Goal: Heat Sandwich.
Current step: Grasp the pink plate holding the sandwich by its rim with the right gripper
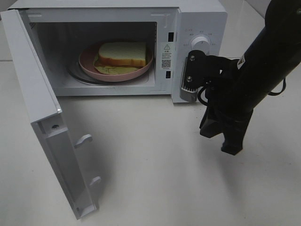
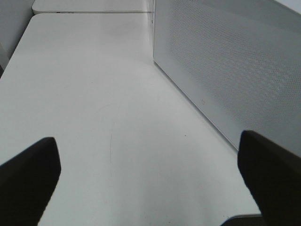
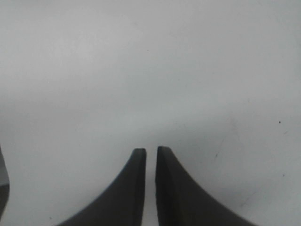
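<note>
The sandwich (image 1: 122,54), a pale bread slice over a yellow-green layer, lies on a round pink plate (image 1: 91,68) inside the white microwave (image 1: 202,19). The microwave's door (image 1: 47,117) is swung wide open to the left. My right gripper (image 1: 225,141) points down at the table in front of the microwave's control panel. In the right wrist view the right gripper (image 3: 151,153) shows only a thin slit between its tips and holds nothing. My left gripper (image 2: 146,138) is wide open and empty over bare table, beside a white perforated panel (image 2: 225,61) of the microwave. The left arm is out of the exterior view.
The open door juts toward the table's front on the left. A round dial (image 1: 201,43) sits on the control panel, just above the right arm's wrist. White tabletop (image 1: 155,165) stretches in front of the microwave.
</note>
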Available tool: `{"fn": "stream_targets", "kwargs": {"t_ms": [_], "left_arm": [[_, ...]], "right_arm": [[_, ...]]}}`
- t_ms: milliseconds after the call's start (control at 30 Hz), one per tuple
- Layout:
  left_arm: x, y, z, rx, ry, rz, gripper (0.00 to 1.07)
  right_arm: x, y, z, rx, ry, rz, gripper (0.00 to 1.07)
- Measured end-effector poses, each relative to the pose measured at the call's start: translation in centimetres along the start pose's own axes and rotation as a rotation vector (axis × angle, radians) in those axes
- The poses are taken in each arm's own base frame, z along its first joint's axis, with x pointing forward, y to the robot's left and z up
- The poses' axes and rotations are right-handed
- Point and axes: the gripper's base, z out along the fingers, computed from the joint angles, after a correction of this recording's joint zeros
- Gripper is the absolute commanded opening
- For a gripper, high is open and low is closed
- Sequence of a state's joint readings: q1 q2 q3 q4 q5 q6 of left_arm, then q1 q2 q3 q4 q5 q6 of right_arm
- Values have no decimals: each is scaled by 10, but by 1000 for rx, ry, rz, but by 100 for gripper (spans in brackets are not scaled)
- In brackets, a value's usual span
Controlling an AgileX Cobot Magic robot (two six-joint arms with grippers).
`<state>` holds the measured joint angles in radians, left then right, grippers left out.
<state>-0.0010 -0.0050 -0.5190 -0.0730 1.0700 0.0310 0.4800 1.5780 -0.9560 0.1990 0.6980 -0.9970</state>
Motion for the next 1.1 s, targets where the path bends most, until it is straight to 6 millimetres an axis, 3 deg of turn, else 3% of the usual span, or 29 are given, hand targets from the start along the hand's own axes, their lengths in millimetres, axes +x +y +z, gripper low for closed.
{"fn": "stream_targets", "kwargs": {"t_ms": [67,333,400,433,500,567,600,667,733,833,1100], "left_arm": [[0,0,0,0,0,0,98],[0,0,0,0,0,0,98],[0,0,0,0,0,0,98],[0,0,0,0,0,0,98],[0,0,0,0,0,0,98],[0,0,0,0,0,0,98],[0,0,0,0,0,0,98],[0,0,0,0,0,0,98],[0,0,0,0,0,0,98],[0,0,0,0,0,0,98],[0,0,0,0,0,0,98]], "right_arm": [[2,1,0,-8,18,-154,11],[6,-3,0,15,70,-368,19],[8,-4,-1,25,91,-391,31],[8,-4,-1,25,91,-391,31],[9,-5,-1,36,109,-406,49],[9,-6,-1,47,111,-392,62],[9,-6,-1,47,111,-392,62],[9,-6,-1,51,110,-336,80],[9,-6,-1,54,109,-286,88],[9,-7,-1,59,114,-256,92],[2,-2,0,87,126,-323,89]]}}
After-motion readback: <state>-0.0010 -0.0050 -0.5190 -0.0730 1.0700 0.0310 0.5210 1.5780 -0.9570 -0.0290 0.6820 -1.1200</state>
